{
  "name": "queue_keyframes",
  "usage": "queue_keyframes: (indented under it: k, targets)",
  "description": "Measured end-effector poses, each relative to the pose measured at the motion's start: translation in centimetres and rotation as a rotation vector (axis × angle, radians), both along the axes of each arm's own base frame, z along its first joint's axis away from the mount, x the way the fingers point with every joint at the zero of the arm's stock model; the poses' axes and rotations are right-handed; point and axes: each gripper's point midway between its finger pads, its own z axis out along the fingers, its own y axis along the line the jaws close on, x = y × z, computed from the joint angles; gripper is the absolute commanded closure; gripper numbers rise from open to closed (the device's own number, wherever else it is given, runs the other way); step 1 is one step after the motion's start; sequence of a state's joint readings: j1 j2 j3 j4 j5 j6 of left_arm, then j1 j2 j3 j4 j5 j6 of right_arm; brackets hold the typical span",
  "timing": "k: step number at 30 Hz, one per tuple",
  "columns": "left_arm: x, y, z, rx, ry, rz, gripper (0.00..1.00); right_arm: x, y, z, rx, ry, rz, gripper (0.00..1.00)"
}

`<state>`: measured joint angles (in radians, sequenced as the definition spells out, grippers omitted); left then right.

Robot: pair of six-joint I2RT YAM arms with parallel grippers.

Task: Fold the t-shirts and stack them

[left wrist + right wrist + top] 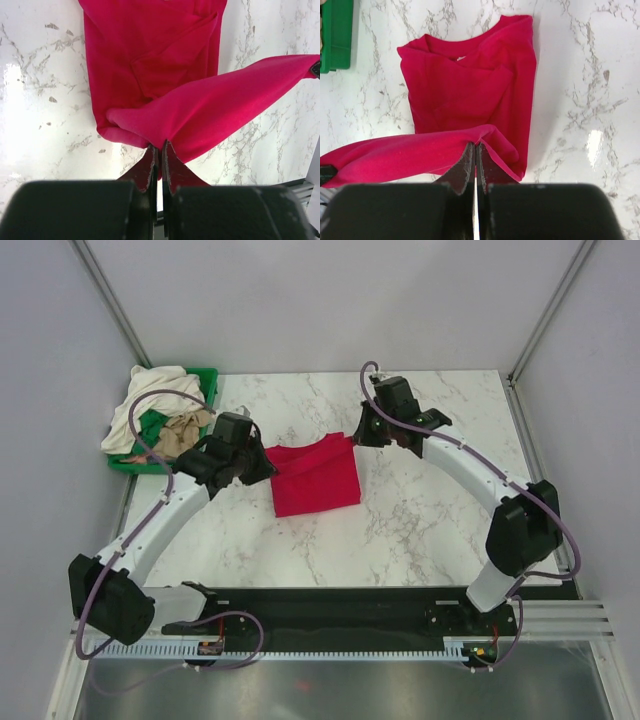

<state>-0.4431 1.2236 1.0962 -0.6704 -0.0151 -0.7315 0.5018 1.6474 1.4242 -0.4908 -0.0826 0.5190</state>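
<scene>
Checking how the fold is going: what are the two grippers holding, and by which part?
Both hold the red shirt: the left gripper pinches one end of its lifted edge, the right gripper the other end.

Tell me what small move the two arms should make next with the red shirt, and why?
Probably carry the held edge together across the red t-shirt toward its far side. The left pincer and right pincer are each shut on that edge, lifted and stretched between them, while the rest lies on the table.

Matt cloth t-shirt (316, 480), glossy marbled table (420, 530)
</scene>
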Motion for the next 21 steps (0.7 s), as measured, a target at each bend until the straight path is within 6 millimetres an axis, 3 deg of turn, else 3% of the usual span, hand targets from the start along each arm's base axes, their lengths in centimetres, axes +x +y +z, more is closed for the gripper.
queue_keyframes:
  k: [5,14,16,17,18,19,21]
  targets:
    - [2.6,0.9,-0.8,0.01,0.031,0.004,0.98,2.4,0.9,-0.5,-0.006,-0.002,-0.004,1.0]
    - [8.1,2.2,-4.7,0.002,0.141,0.011,0.98,7.6,2.1,-3.3,-0.024,0.028,-0.018,0.99]
    - [10.2,2.3,-5.6,-0.005,0.167,0.011,0.93,9.4,2.2,-4.1,-0.024,0.035,-0.031,0.62]
    - [11.6,2.5,-6.4,-0.01,0.183,0.015,0.7,10.4,2.2,-4.6,-0.028,0.037,-0.039,0.49]
    - [12.9,2.8,-7.1,-0.011,0.198,0.013,0.63,11.7,2.2,-4.8,-0.033,0.037,-0.049,0.3]
    - [14.3,3.1,-8.0,-0.018,0.221,0.015,0.61,12.9,2.1,-4.9,-0.033,0.028,-0.06,0.27]
    - [17.0,3.9,-9.3,-0.034,0.259,0.027,0.44,16.3,1.8,-4.8,-0.02,-0.004,-0.066,0.22]
